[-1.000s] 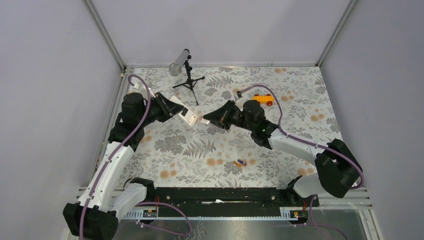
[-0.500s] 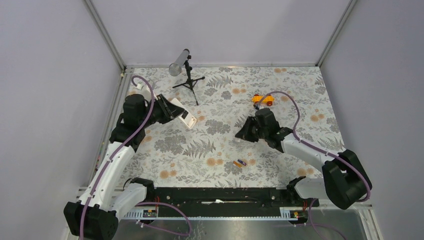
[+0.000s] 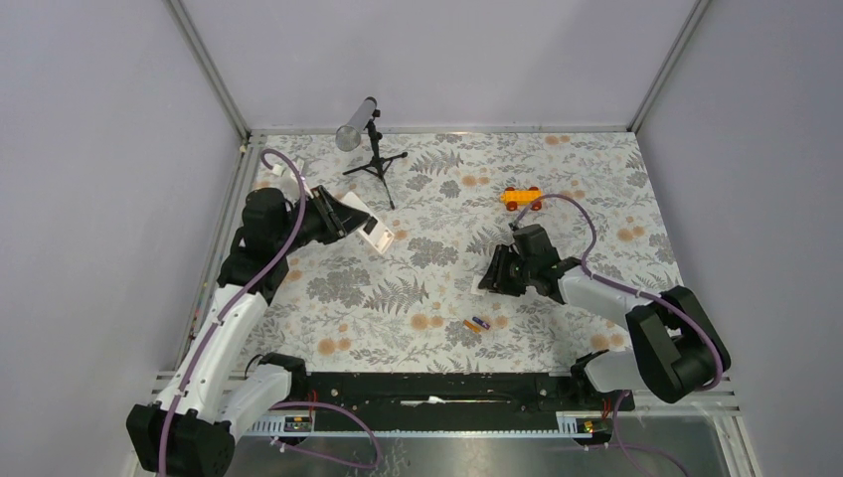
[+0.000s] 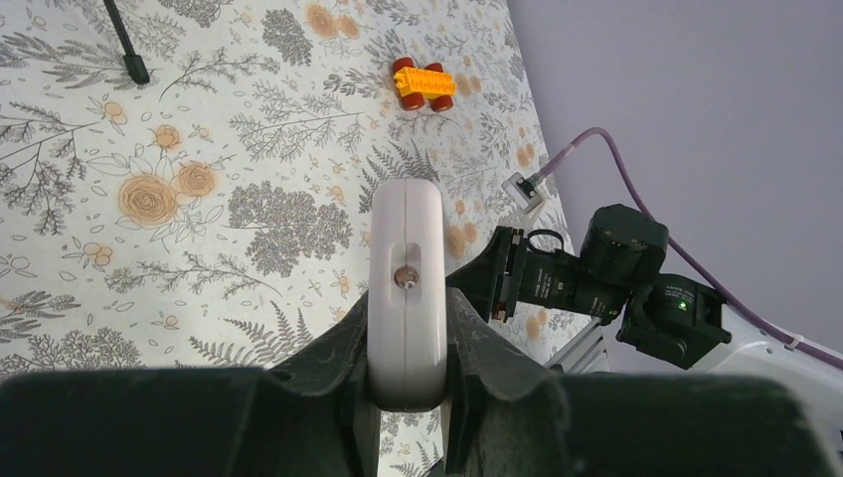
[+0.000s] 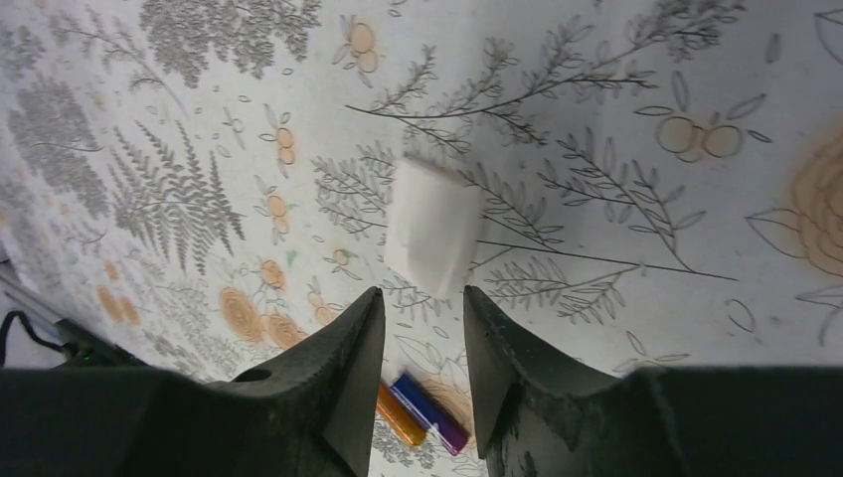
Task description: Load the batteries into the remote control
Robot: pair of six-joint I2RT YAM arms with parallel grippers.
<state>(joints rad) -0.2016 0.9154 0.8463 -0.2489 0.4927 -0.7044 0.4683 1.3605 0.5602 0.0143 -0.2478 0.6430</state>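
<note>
Clamping remote control in left pincer near bench's left edge. Holding right pincer narrowly parted, empty, over a white flat piece, with batteries side by side toward the near edge.

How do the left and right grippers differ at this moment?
The left gripper is shut on the remote control; the right gripper stands open and empty. The left holds its load off the table; the right points down at a white piece lying near the batteries. Both are dark two-finger grippers.
</note>
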